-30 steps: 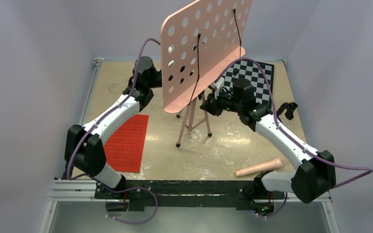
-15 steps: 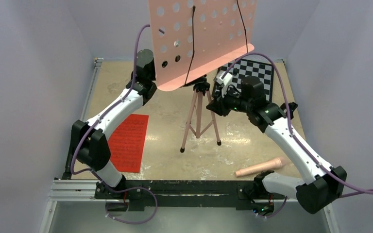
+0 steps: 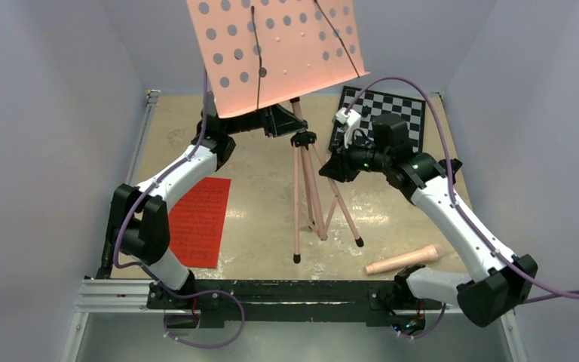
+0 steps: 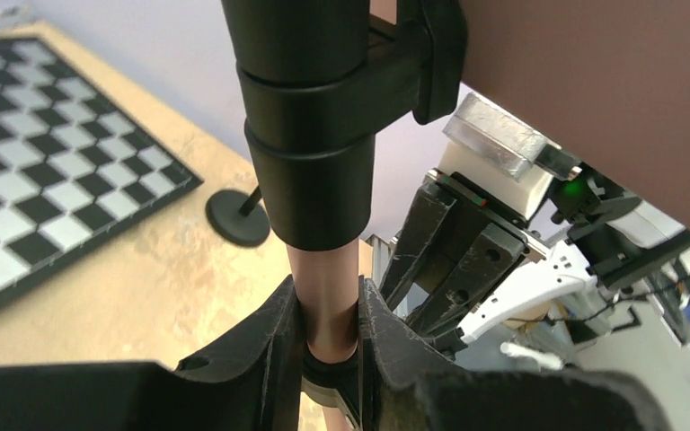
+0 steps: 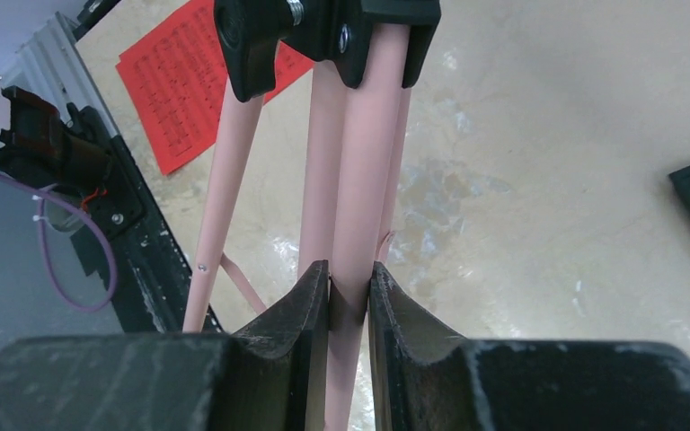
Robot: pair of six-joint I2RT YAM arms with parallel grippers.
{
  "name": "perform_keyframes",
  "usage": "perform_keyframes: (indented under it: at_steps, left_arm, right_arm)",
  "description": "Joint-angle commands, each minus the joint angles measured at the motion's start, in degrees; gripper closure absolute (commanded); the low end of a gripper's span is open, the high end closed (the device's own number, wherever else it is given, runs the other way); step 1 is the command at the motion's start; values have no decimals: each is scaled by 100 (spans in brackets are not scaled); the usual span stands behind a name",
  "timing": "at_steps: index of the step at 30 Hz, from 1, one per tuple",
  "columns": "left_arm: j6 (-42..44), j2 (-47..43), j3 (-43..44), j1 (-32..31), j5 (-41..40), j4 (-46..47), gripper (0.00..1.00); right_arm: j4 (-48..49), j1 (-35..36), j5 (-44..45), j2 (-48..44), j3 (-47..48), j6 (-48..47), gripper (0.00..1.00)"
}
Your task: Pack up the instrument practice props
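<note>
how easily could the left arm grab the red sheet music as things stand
Probably not yet: the left gripper is shut on the pole of the pink music stand and would have to let go first. The red sheet music lies flat and uncovered beside that arm.

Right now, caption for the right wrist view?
Right end effector clamped on pink music stand pole; red sheet music on table.

Left claw (image 4: 328,312) tight around music stand pole (image 4: 322,269); chessboard (image 4: 45,171) beyond
</note>
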Motion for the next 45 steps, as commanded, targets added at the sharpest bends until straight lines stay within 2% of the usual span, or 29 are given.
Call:
perform_keyframes:
  at_steps: [1, 4, 8, 12, 18, 24, 28, 30, 33, 35, 38, 39, 41, 45]
  left_arm:
    - [-274, 77, -514, 219, -541, 266, 100]
    - [-657, 454, -843, 288, -448, 714, 100]
    - [-1032, 1115, -787, 298, -222, 1228, 100]
    - [-1237, 1582, -623, 343, -154, 1325, 100]
    - [-1589, 2141, -594, 396, 82, 1862, 100]
    - [-2220, 2591, -840, 388, 200, 2645, 100]
    - [-2572, 2937, -914, 390, 281, 3044, 100]
    - [-2571, 3021, -918, 430, 260, 2778, 84]
    - [-2091, 2852, -964, 586, 140, 1660, 66]
    - [-1905, 2659, -1110, 728, 30, 1171, 36]
    - [-1809, 2300, -1556, 895, -192, 469, 15]
    - [-1891, 2185, -1729, 947, -240, 448, 3]
    - [-1906, 1914, -2050, 1027, -333, 199, 1]
    - [-1389, 1182, -2543, 1140, -419, -1215, 1]
  right_arm:
    - [1370, 78, -623, 140, 474, 318, 100]
    - [1348, 76, -516, 535, 579, 475, 100]
    - [1573, 76, -415, 1153, 709, 895, 100]
    - [1864, 93, -261, 1561, 872, 1462, 100]
    - [1753, 187, -124, 1842, 1214, 1578, 100]
    - [1703, 373, 155, 1724, 959, 1711, 100]
    - [1686, 389, 236, 1957, 999, 1689, 100]
    - [1643, 390, 378, 2130, 1010, 1751, 100]
    - [1631, 377, 440, 2354, 1002, 2000, 100]
    - [1649, 378, 389, 2446, 982, 2102, 100]
    - [1753, 377, 370, 2542, 923, 2232, 100]
    - [1882, 385, 431, 2554, 837, 2277, 100]
    - [2113, 410, 746, 2519, 619, 2488, 100]
    - [2141, 382, 789, 2677, 519, 2783, 100]
